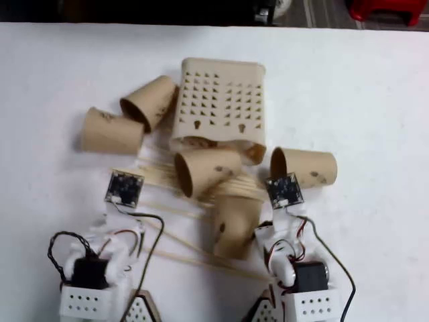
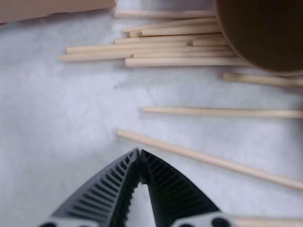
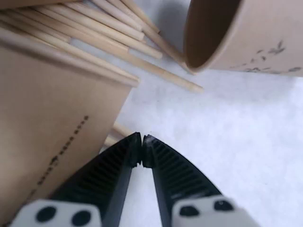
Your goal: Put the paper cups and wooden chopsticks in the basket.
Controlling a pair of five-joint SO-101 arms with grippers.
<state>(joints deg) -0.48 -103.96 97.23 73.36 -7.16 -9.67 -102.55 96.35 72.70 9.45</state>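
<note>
A cream perforated basket (image 1: 221,104) lies at the middle back of the white table. Several brown paper cups lie on their sides around it: two to its left (image 1: 149,100) (image 1: 110,131), one in front (image 1: 204,169), one to the right (image 1: 305,166), one nearer the arms (image 1: 234,225). Wooden chopsticks (image 1: 167,178) are scattered under and between the cups. My left gripper (image 2: 140,153) is shut and empty, just short of a single chopstick (image 2: 208,158), with a bundle (image 2: 156,47) farther off. My right gripper (image 3: 141,139) is shut and empty beside a cup (image 3: 52,123), facing another cup (image 3: 236,33).
Both arm bases stand at the table's front edge, with cables looping beside the left base (image 1: 60,248) and the right base (image 1: 335,268). Bare white table (image 1: 375,100) stretches to the right of the basket and at the far left (image 1: 40,80).
</note>
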